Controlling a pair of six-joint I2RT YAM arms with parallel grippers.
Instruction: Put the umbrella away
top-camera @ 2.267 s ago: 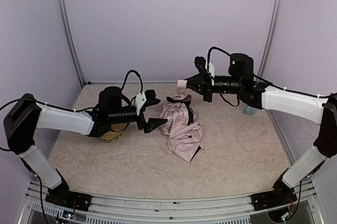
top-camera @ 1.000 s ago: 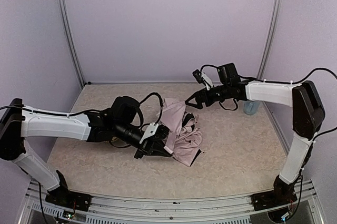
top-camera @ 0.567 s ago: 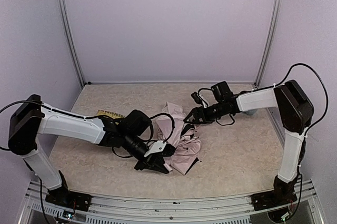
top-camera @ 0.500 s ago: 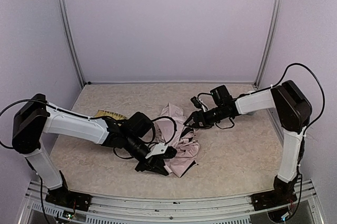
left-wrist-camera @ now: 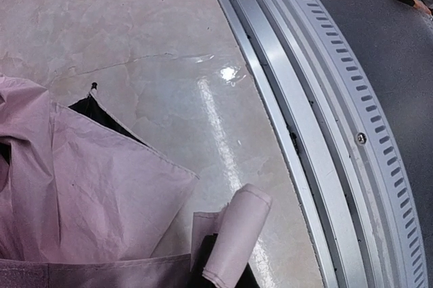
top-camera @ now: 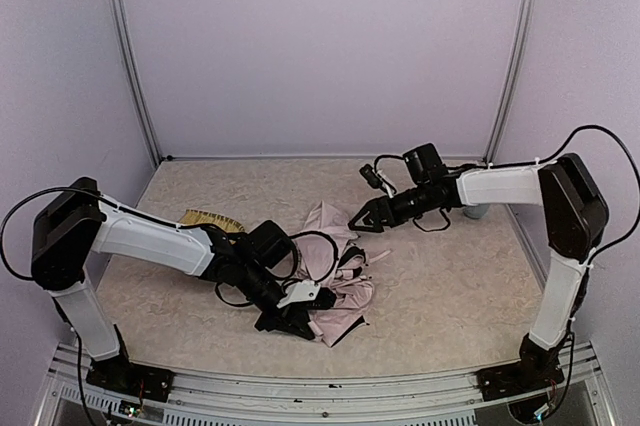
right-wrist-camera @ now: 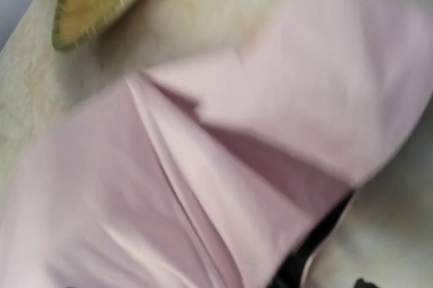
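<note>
The yellow woven tray (top-camera: pixel 208 217) lies on the left of the surface (top-camera: pixel 450 286), well apart from the umbrella (top-camera: pixel 335 271), and only its far rim shows behind the left arm, so what it holds cannot be told. The umbrella sprawls crumpled and half open at the middle of the surface, with its pink strap tab (left-wrist-camera: pixel 233 234) curled at the near edge. The left pincer (top-camera: pixel 290 318) is pressed into the near fabric, grip impossible to tell, while the right pincer (top-camera: pixel 360 220) hangs wide open just above the far folds.
</note>
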